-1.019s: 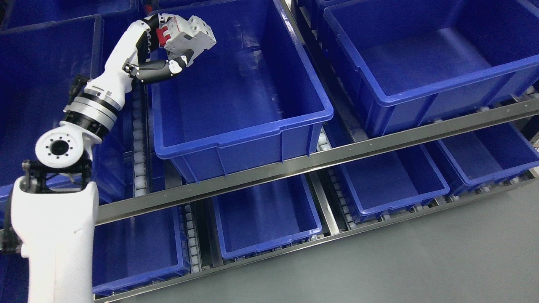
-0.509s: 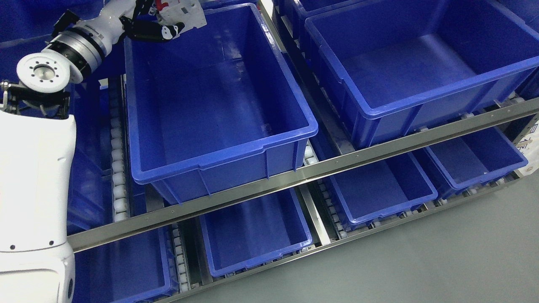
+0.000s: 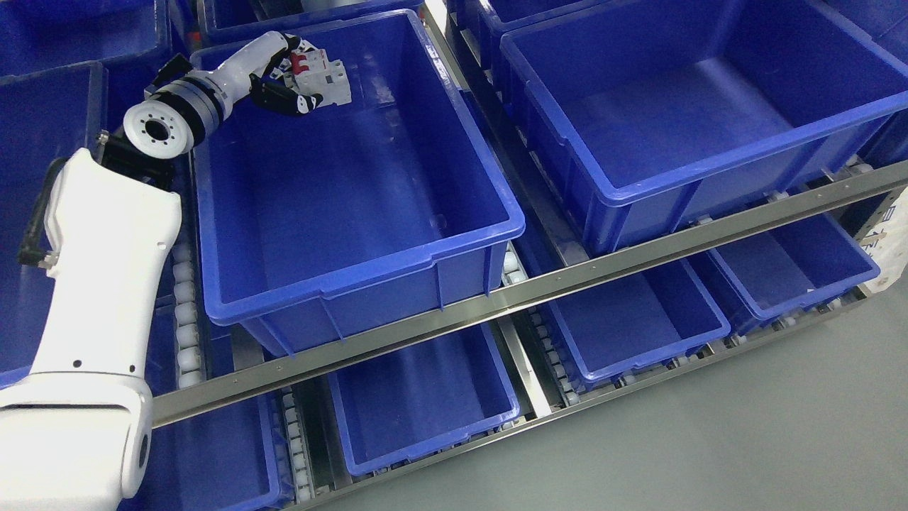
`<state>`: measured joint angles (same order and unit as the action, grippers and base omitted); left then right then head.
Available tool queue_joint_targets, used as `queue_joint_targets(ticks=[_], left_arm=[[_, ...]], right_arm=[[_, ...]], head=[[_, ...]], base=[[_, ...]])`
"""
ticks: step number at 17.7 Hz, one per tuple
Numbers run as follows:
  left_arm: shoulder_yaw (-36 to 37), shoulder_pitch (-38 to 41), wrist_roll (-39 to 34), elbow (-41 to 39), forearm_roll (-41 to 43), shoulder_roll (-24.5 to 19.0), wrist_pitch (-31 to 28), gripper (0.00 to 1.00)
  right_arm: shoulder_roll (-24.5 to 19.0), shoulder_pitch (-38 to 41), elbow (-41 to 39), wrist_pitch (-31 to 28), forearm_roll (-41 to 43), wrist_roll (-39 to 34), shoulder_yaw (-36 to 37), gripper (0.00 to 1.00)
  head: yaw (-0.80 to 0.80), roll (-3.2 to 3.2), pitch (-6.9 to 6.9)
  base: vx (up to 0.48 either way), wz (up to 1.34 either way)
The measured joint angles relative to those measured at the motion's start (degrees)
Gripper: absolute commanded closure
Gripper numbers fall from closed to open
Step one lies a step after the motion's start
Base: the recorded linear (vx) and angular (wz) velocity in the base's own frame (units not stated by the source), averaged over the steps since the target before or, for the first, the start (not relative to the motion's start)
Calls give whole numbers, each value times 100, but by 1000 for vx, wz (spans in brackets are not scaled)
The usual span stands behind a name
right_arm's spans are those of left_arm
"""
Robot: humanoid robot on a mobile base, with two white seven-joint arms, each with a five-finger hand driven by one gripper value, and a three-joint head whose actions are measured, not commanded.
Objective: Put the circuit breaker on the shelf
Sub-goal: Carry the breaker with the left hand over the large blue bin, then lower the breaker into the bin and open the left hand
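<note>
Left hand (image 3: pixel 287 71) reaching in from the lower left, over the far left corner of a big blue bin (image 3: pixel 340 280) on the upper level of the shelf (image 3: pixel 539 287). Fingers (image 3: pixel 284 103) curled tight around a circuit breaker (image 3: pixel 323 71), grey-white with red switches on top. Breaker held in the air above the bin's inside, near its back wall, not touching the floor of the bin. White forearm (image 3: pixel 106 277) running up the left side, ending in a round wrist joint (image 3: pixel 156 131) just beside the bin's left rim.

To the right, a second large blue bin (image 3: pixel 681 163) on the same level, separated from the first by a roller track (image 3: pixel 511 266). Along the front, a metal rail (image 3: pixel 638 259) crossing the picture at a slant. Below it, smaller blue bins on the lower level: one (image 3: pixel 425 419) under the first bin, another (image 3: pixel 638 333) to its right, a third (image 3: pixel 801 277) further right. Grey floor (image 3: pixel 709 440) at the lower right. More blue bins at the far left and along the top edge, cut off by the frame.
</note>
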<state>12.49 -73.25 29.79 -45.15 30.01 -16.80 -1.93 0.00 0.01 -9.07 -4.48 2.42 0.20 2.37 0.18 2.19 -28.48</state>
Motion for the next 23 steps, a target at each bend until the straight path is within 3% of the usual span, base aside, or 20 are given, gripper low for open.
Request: queue_joint_targets(ticks=[2,9,23], left_arm=[[-49,-31,-67,286,69,68,7,64],[-164,53,-353,904,177,260,16,63],[-351,80,-618,1365,205,452,28,36]], right_arm=[[0,0,0,0,0,0,0,0],[0,-1,0,0,1,-1,0,0],[0,-1,1,0,-1,-2,0,0]], head=[[0,0,0],[0,0,0],[0,0,0]], base=[[0,0],[-2,11],[0,0]])
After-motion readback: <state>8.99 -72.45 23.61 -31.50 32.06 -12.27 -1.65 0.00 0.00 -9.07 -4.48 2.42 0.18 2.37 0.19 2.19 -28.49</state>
